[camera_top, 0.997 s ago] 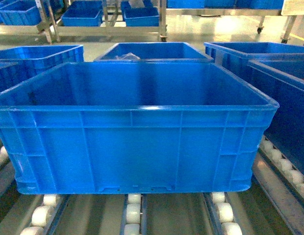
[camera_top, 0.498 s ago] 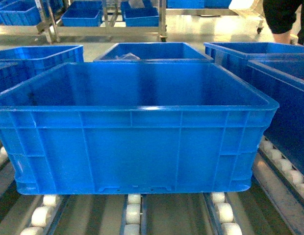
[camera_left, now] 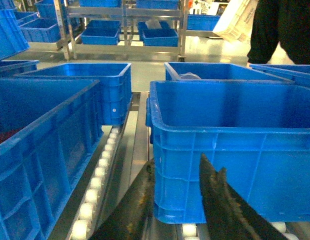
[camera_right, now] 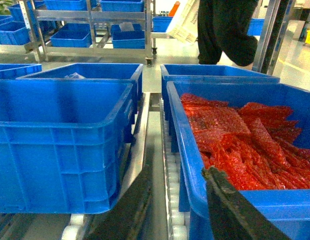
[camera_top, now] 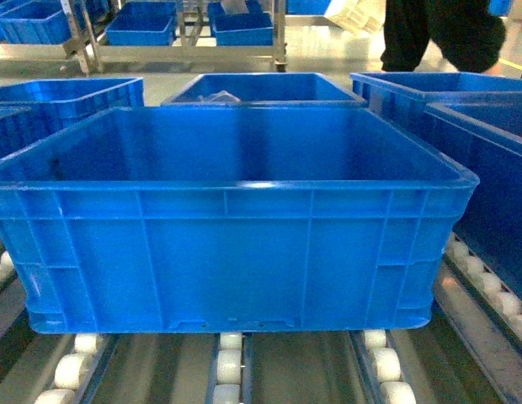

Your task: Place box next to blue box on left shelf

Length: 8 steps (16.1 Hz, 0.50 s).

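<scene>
A large open-top blue box (camera_top: pixel 236 219) sits squarely on the white rollers (camera_top: pixel 229 366) of the left shelf (camera_top: pixel 476 324), filling most of the head view, its ribbed front wall facing the camera and its interior showing nothing but bare plastic. At the bottom of the left wrist view, the left gripper (camera_left: pixel 177 200) hangs low at the box's near left corner, its two dark fingers (camera_left: pixel 222 210) spread apart with nothing between them, one finger lying in front of the box's wall and the other over the gap beside it. The right gripper (camera_right: pixel 177 205) likewise stands with its fingers parted and empty, framing the channel between the box and a neighbouring blue crate (camera_right: pixel 235 200) on the right that is heaped with red plastic-wrapped packets (camera_right: pixel 245 140). To the left, across a narrow rail and a line of rollers, another blue crate (camera_left: pixel 40 150) stands just beside the box, its contents not clear. Behind the box, three more blue crates line the next row: one at left (camera_top: pixel 71 93), one in the middle (camera_top: pixel 261 87) holding something pale and crumpled, and one at right (camera_top: pixel 429 88). Farther back, across a shiny floor, a metal rack (camera_top: pixel 181 42) carries smaller blue bins (camera_top: pixel 141 23), and a person in dark clothing (camera_top: pixel 438 34) is at upper right beside a white object.
</scene>
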Motion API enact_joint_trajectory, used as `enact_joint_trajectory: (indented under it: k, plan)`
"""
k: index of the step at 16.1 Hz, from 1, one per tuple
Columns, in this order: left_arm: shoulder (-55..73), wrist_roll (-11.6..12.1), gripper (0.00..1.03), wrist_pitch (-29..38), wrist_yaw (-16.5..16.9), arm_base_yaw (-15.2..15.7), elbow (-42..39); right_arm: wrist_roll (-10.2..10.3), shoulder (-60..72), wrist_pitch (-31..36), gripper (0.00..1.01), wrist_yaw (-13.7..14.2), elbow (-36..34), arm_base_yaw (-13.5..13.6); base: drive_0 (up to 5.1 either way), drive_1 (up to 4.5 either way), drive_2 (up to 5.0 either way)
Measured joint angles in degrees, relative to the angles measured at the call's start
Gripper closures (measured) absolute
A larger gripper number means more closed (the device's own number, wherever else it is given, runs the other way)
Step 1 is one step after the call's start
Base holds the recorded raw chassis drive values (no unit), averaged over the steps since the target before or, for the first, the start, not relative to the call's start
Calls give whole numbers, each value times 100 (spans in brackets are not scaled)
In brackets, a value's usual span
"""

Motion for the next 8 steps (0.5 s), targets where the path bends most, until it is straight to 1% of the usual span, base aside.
enact_joint_trajectory:
  k: [1,4,5,6,7,8]
  plan:
    - [0,0,70,0,0,0,0,0,0,-2,67,0,0,0,0,0,0]
    - [0,0,59,-2,-2,0,0,0,0,-2,56,0,0,0,0,0,0]
    - [0,-2,53,-2,0,0,0,0,0,-2,50,-2,0,0,0,0,0]
    - [0,-2,41,0,-2,0,0,0,0,-2,39,0,0,0,0,0,0]
    - [0,0,16,0,0,0,0,0,0,-2,12,0,0,0,0,0,0]
    - [0,4,5,0,-2,0,0,2,0,-2,4,0,0,0,0,0,0]
